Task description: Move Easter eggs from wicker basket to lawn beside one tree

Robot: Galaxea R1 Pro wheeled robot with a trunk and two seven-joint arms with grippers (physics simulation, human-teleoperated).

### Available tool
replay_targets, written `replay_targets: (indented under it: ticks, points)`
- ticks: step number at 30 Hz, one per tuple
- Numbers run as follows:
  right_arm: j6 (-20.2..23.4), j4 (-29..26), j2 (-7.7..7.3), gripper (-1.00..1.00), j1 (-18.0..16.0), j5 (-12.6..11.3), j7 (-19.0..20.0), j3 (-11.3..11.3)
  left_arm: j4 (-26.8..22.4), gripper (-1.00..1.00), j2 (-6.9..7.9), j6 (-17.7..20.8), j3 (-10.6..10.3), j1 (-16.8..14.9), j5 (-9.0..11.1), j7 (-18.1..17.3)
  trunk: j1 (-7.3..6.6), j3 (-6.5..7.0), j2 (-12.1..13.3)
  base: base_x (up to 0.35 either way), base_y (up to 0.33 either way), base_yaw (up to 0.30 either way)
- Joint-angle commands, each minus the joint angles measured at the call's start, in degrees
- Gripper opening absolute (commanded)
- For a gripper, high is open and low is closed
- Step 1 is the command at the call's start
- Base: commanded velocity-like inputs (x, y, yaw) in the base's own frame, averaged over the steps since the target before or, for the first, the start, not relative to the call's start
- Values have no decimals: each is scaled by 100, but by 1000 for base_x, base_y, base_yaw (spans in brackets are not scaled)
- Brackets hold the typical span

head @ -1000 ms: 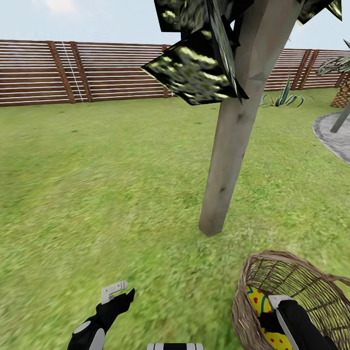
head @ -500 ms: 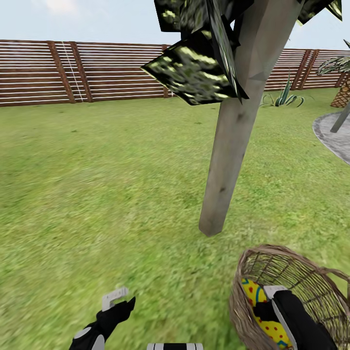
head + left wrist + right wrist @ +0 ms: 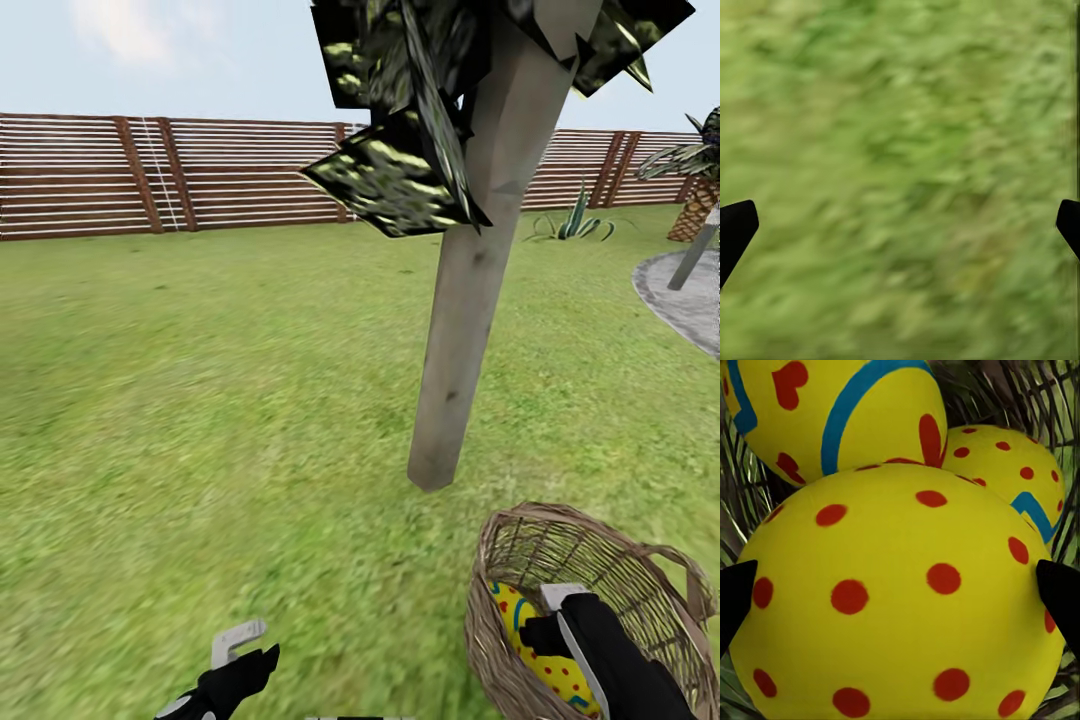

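Lawn (image 3: 200,400): right pincer (image 3: 900,585) straddles basket's (image 3: 500,560) nearest egg (image 3: 900,607).

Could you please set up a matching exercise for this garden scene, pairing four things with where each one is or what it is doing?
Things:
1. left tool
2. right tool
3. wicker basket
4. tree

Places or states:
A. stands on the lawn just beyond the basket
B. holds the three Easter eggs
C. open over bare grass
D. inside the basket, fingers either side of a dotted egg

Pairs: 1-C, 2-D, 3-B, 4-A
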Motion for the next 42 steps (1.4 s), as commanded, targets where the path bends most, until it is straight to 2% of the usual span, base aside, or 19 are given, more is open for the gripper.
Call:
replay_targets:
  ticks: [1, 37, 42]
  points:
    - [23, -7, -2, -100, -2, 39, 40, -8, -9, 100, 0, 24, -6, 0, 60, 43, -4, 18, 0, 0, 0, 0]
    - [16, -12, -15, -100, -2, 38, 40, -16, -52, 100, 0, 44, 2, 2, 61, 50, -96, 815, 48, 0, 0, 0]
    - [8, -12, -12, -100, -1, 38, 39, -16, -34, 100, 0, 44, -3, 2, 59, 52, -109, 926, 54, -192, 0, 0]
